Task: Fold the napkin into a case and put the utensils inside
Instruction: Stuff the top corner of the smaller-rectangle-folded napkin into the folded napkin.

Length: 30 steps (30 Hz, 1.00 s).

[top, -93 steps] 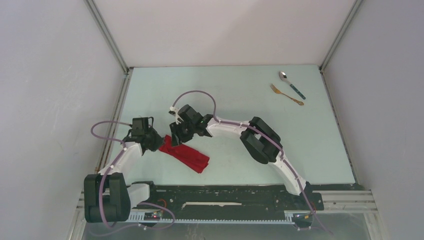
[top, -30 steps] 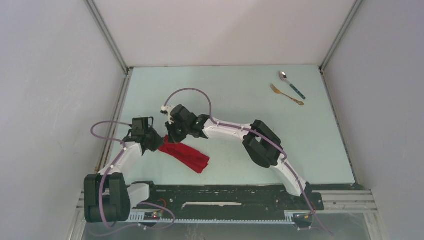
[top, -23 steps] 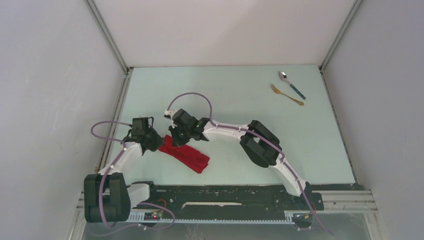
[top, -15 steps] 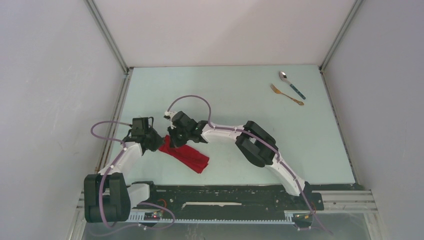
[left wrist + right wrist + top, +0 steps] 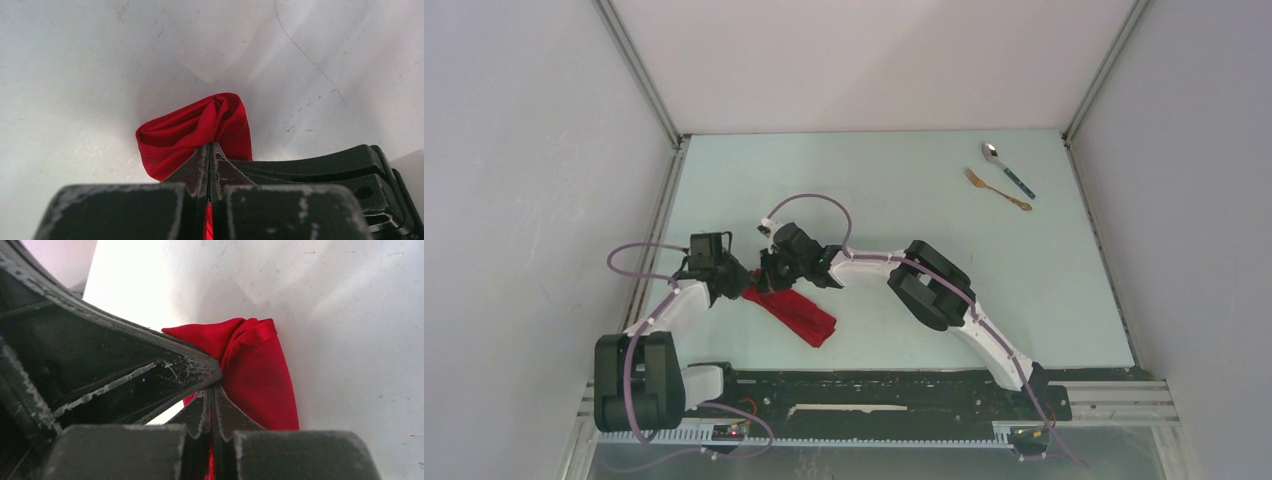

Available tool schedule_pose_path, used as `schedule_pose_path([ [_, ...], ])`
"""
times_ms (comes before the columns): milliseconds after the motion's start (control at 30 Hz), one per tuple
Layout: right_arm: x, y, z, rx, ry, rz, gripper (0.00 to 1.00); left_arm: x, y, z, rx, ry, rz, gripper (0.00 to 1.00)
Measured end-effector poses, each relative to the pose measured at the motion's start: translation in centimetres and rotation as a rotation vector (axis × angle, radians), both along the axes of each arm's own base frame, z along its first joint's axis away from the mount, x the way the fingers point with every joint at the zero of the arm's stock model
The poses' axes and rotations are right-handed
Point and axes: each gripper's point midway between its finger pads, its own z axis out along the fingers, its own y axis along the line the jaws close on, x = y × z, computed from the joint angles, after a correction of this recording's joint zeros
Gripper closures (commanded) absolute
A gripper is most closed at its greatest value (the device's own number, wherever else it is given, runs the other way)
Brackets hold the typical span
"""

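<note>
Right jaws just slid in beside the left jaws; both are pinched tight on the bunched end of the napkin [image 5: 804, 317], near the desk's [image 5: 894, 190] front-left corner. Looks like another fold coming; spoon [image 5: 1009, 170] and fork [image 5: 997, 189] sit untouched by the far-right corner.

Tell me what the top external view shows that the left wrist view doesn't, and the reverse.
Only the top view: the spoon and fork lying far right at the back, and the full folded length of the napkin. Only the left wrist: the left gripper shut on a bunched napkin corner, red showing between its fingers. Both: the red napkin and the right gripper close beside the left.
</note>
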Motion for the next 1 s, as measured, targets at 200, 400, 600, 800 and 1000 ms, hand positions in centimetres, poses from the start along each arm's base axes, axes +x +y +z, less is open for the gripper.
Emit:
schedule_pose_path([
  [200, 0.1, -0.3, 0.0, 0.080, 0.089, -0.018, 1.00, 0.5, -0.4, 0.3, -0.032, -0.036, 0.001, 0.63],
  [400, 0.2, -0.3, 0.0, 0.106, 0.123, -0.025, 1.00, 0.3, -0.1, 4.7, -0.029, -0.194, 0.015, 0.58],
  [600, 0.2, -0.3, 0.0, 0.112, 0.136, -0.026, 1.00, -1.1, 1.1, 5.1, -0.025, -0.199, 0.063, 0.92],
  [800, 0.2, -0.3, 0.0, 0.112, 0.136, -0.026, 1.00, -3.0, 1.3, 1.4, -0.040, -0.050, 0.085, 1.00],
  [1000, 0.2, -0.3, 0.0, 0.112, 0.136, -0.026, 1.00, -2.8, 0.7, -0.2, -0.073, 0.007, 0.067, 1.00],
])
